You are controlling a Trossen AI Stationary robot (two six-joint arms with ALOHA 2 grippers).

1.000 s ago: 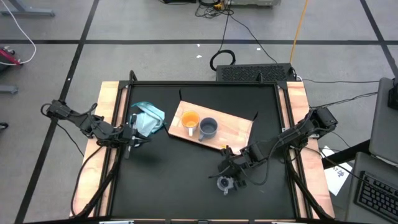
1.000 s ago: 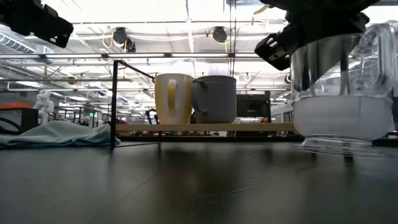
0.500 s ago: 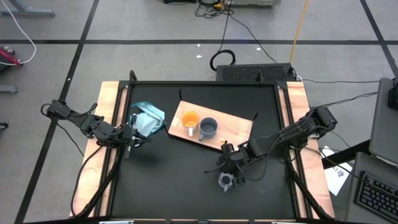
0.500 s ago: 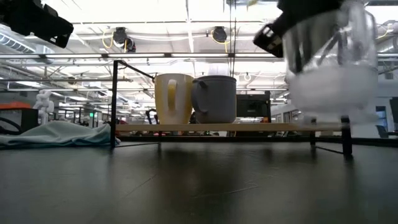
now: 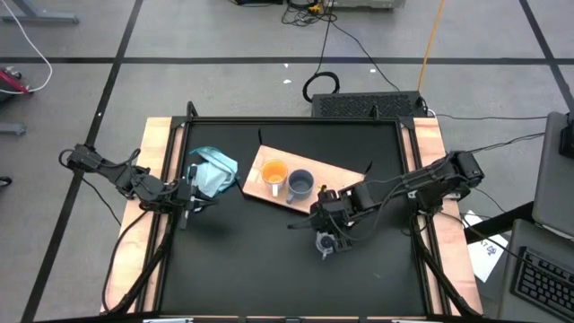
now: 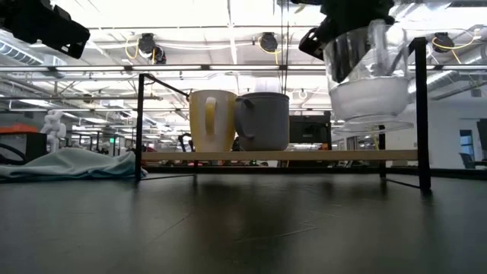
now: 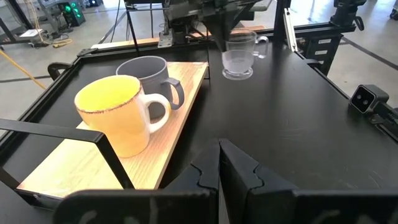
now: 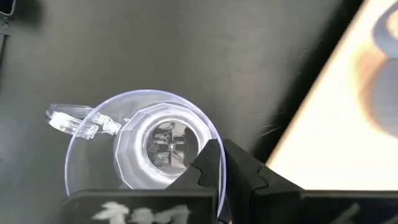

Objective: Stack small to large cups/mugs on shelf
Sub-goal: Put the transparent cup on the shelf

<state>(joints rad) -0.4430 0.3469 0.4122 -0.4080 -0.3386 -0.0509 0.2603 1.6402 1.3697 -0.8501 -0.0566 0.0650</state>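
Lifted clear cup (image 6: 370, 70) off table, pinched at rim by shut right gripper (image 5: 327, 222); now probably near shelf (image 5: 339, 184), at 5 o'clock of grey mug (image 5: 300, 185). Left gripper (image 5: 188, 199) shut, empty.

Bright ceiling strip lights (image 6: 228, 15) blow out overhead in the low view; the black desk (image 6: 228, 228) stays dim, and in the right wrist view the shelf (image 8: 336, 118) looks blurred, perhaps overexposed.

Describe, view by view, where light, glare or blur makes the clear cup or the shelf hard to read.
Low view: bright ceiling lights backlight the clear cup, raised above the tabletop, and the two mugs look dim. Right wrist view: the shelf is washed out and blurred. High view: the cup barely shows against the black tabletop.
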